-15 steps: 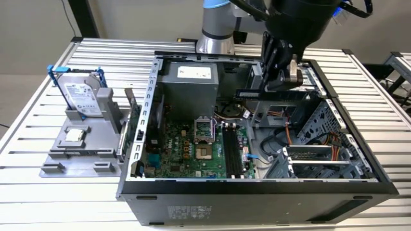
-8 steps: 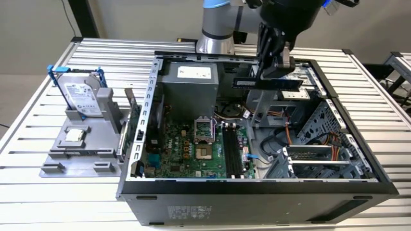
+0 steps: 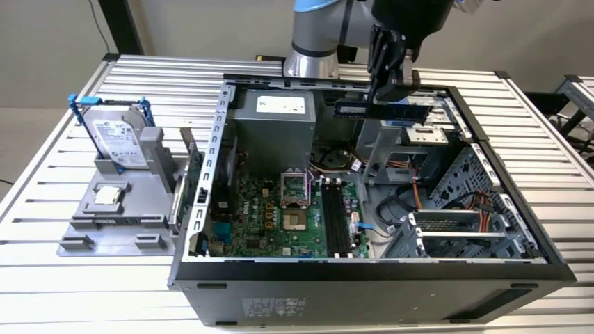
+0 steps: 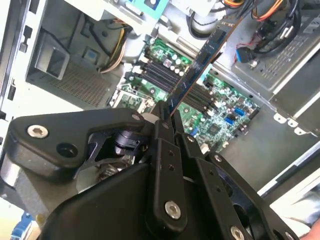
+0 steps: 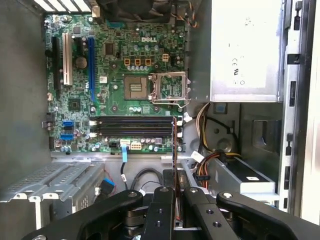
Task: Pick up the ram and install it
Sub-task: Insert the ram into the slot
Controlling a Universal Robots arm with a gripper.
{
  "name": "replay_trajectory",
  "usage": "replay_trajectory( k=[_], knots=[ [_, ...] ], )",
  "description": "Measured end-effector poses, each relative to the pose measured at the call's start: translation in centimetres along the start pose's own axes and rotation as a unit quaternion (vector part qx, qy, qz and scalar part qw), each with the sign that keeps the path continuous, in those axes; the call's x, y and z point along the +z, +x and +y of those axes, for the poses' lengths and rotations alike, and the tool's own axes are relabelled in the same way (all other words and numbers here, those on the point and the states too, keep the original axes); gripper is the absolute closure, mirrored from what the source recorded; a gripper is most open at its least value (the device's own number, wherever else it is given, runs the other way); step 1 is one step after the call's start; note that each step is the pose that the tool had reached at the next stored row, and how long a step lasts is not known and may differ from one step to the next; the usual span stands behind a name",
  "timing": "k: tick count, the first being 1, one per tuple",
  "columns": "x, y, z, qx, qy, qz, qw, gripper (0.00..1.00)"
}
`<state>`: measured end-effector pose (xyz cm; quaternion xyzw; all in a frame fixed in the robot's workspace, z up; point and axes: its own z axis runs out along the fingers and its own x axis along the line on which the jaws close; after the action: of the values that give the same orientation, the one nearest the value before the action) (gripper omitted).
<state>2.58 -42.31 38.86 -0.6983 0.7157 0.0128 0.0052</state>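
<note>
The ram is a dark bluish-green stick held level above the back right part of the open computer case. My gripper is shut on the ram's upper edge. In the second wrist view the ram sticks out from between the black fingers of the gripper over the green motherboard. The first wrist view shows the ram edge-on, standing above one end of the long black slots, in the gripper. Those slots lie well below the stick.
A silver hard drive in a blue frame stands on a grey holder at the exterior view's left. Inside the case are the grey power supply, the CPU socket, a drive cage and loose cables.
</note>
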Motion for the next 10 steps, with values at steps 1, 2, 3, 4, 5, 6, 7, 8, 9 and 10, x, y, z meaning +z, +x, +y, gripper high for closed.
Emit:
replay_trajectory(
  k=[1,2,3,4,5,6,7,8,9,10],
  knots=[
    [0.00,0.02,-0.01,0.000,-0.0002,0.0000,1.00000,1.00],
    [0.00,0.02,-0.01,0.000,-0.0004,0.0000,1.00000,1.00],
    [0.00,0.02,-0.01,0.000,-0.0007,0.0000,1.00000,1.00],
    [0.00,0.02,-0.02,0.000,-0.0011,0.0000,1.00000,1.00],
    [0.00,0.03,-0.02,0.000,-0.0011,0.0000,1.00000,1.00],
    [0.00,0.03,-0.02,0.001,-0.0011,0.0000,1.00000,1.00],
    [0.00,0.03,-0.02,0.001,-0.0011,0.0000,1.00000,1.00],
    [0.00,0.03,-0.02,0.002,-0.0012,0.0000,1.00000,1.00],
    [0.00,0.03,-0.02,0.002,-0.0012,0.0000,1.00000,1.00],
    [0.00,0.03,-0.02,0.002,-0.0011,0.0000,1.00000,1.00]
  ],
)
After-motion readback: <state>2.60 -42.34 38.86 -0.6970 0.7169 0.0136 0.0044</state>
